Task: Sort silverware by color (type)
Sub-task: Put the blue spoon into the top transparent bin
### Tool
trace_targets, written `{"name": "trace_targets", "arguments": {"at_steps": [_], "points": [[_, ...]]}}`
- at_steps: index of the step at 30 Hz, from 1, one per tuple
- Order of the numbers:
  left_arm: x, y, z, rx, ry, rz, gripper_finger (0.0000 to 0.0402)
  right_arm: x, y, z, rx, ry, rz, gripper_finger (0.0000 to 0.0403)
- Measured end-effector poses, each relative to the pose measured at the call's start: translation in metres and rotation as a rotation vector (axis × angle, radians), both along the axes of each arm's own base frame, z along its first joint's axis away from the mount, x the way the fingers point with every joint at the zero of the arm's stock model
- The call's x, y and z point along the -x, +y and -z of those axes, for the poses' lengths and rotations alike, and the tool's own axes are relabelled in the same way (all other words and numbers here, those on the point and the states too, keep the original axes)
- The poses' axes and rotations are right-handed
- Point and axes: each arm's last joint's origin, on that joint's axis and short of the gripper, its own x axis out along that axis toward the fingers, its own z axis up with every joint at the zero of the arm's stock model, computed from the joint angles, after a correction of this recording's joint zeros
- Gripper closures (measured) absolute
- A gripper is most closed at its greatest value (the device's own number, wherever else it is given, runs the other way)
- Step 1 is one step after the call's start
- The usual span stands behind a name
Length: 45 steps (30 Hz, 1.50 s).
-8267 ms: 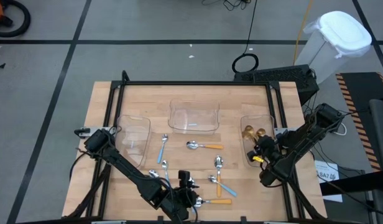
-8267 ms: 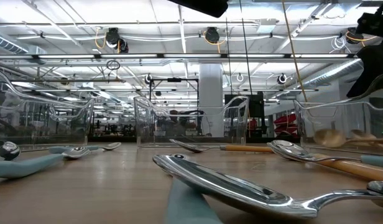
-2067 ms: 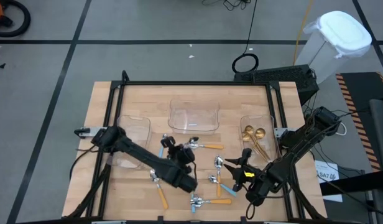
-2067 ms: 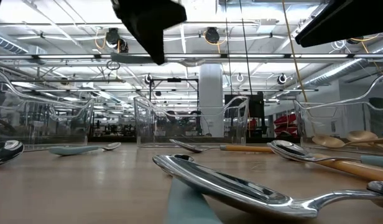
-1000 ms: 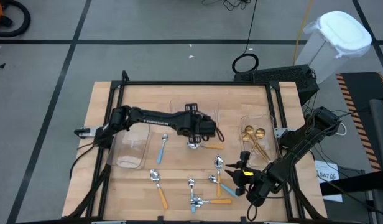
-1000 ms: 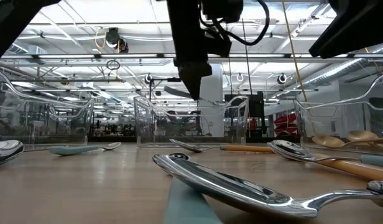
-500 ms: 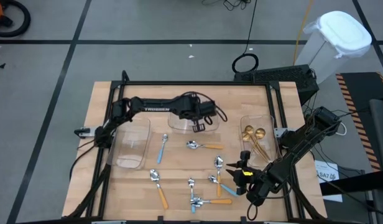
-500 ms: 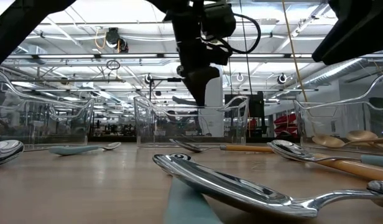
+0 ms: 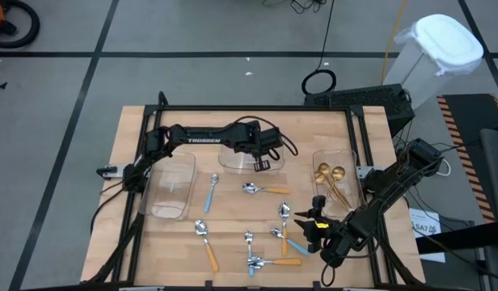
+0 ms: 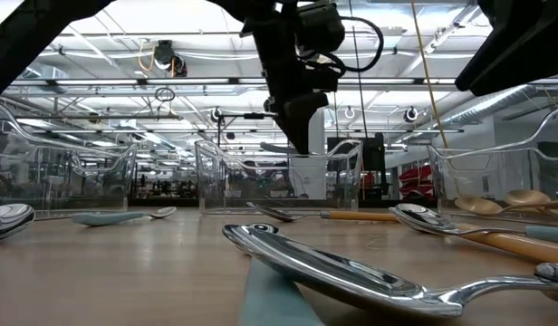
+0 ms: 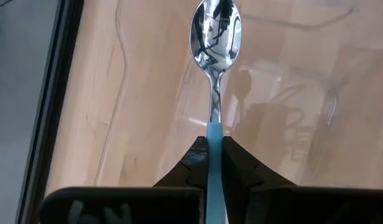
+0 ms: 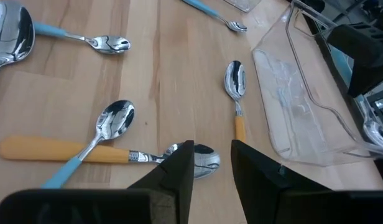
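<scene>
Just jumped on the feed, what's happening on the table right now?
The robot is sorting spoons into clear trays. The left tool is clamped on a blue-handled spoon and holds it over the middle tray at the far side. The right tool hovers open above the loose orange- and blue-handled spoons near the front. Two gold spoons already lie in the right tray; more spoons wait on the table.

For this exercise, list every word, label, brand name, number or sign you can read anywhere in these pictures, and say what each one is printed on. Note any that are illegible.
"TROSSEN": white lettering on the left arm's dark forearm link, high view.
White paper label beside the table's right edge, high view: printed marks too small to read.
Low view and both wrist views: no readable text.
</scene>
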Motion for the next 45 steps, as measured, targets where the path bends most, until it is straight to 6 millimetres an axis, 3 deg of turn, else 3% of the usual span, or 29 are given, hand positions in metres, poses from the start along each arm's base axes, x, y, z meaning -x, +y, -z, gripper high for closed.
{"name": "trace_targets", "arguments": {"at_steps": [5, 17, 45], "points": [[-0.007, 0.003, 0.012, -0.004, -0.006, 0.007, 0.0385, 0.000, 0.000, 0.000, -0.003, -0.002, 0.002, 0.0303], [-0.005, 0.002, 0.018, 0.013, 0.037, -0.015, 0.0385, 0.000, 0.000, 0.000, -0.006, -0.003, 0.002, 0.0303], [-0.010, 0.005, 0.044, 0.072, 0.008, -0.211, 0.0377, -0.001, 0.002, 0.000, -0.047, -0.004, -0.005, 0.0303]]}}
